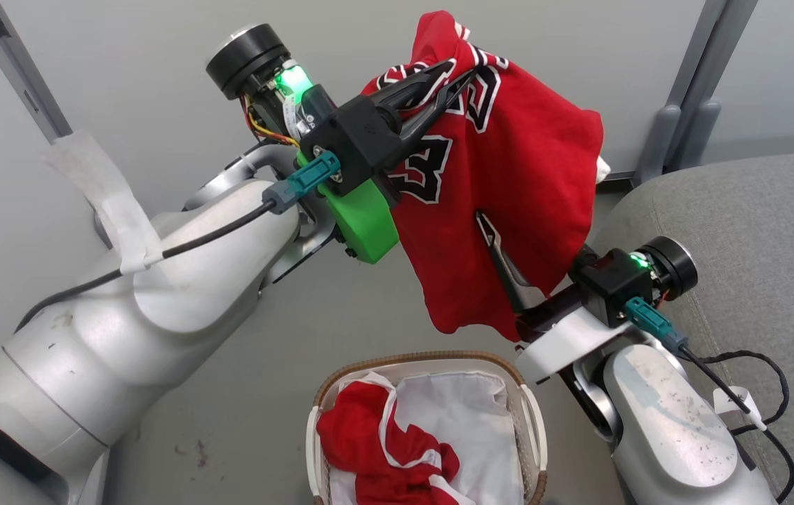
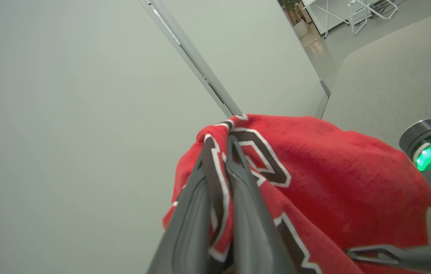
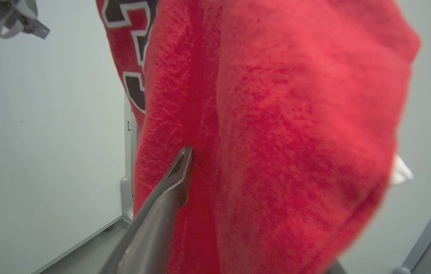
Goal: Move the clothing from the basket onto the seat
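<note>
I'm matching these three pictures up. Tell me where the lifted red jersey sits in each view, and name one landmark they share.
Head view: the lifted jersey is at upper centre, over the basket.
Left wrist view: the lifted jersey runs from lower centre to the right, pinched by the left gripper.
Right wrist view: the lifted jersey covers the centre and right.
Shared landmark: its black-and-white number print.

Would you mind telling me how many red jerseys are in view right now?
2. The first jersey hangs in the air, pinched by the left gripper. The second jersey lies in the basket; others may be hidden under it.
</note>
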Controlling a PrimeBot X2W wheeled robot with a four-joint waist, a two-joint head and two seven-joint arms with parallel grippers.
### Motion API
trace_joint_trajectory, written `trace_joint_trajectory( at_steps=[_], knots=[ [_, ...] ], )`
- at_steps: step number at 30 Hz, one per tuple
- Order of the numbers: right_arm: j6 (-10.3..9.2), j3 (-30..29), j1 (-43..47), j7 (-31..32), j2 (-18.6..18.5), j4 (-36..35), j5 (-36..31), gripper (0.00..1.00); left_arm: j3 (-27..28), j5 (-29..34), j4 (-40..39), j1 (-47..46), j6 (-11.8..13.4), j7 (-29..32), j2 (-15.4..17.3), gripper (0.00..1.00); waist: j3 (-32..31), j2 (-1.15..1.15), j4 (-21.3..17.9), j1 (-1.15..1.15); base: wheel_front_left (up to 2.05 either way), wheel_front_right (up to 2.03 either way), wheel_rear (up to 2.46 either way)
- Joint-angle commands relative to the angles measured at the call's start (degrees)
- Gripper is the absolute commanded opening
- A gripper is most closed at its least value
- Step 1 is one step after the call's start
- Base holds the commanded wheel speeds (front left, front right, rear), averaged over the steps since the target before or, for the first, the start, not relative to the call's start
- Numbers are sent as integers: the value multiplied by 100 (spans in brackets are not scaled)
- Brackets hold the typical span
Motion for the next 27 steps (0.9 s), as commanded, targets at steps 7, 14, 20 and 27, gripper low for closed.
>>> trace_joint_trajectory(
  at_steps=[7, 14, 20, 27],
  knots=[
    [-6, 75, -65, -12, -24, 103, 72, 0, 113, -130, 45, 391, 3, -6, 15, 0, -29, 0, 30, 0, 0, 0, 0],
    [-6, 65, 14, -12, -25, 99, 101, 0, 340, -240, 168, 705, 3, -5, -27, 11, -36, 0, 16, 0, 0, 0, 0],
    [-6, -25, 50, -12, -24, 70, 95, 0, 594, -362, 255, 1144, 3, -6, -108, 46, -32, 0, -1, 0, 0, 0, 0],
    [-6, -200, 23, -13, -23, -19, 52, 0, 1305, -353, 274, 1926, 16, -5, -378, 100, -9, 0, 17, 0, 0, 0, 0]
  ],
)
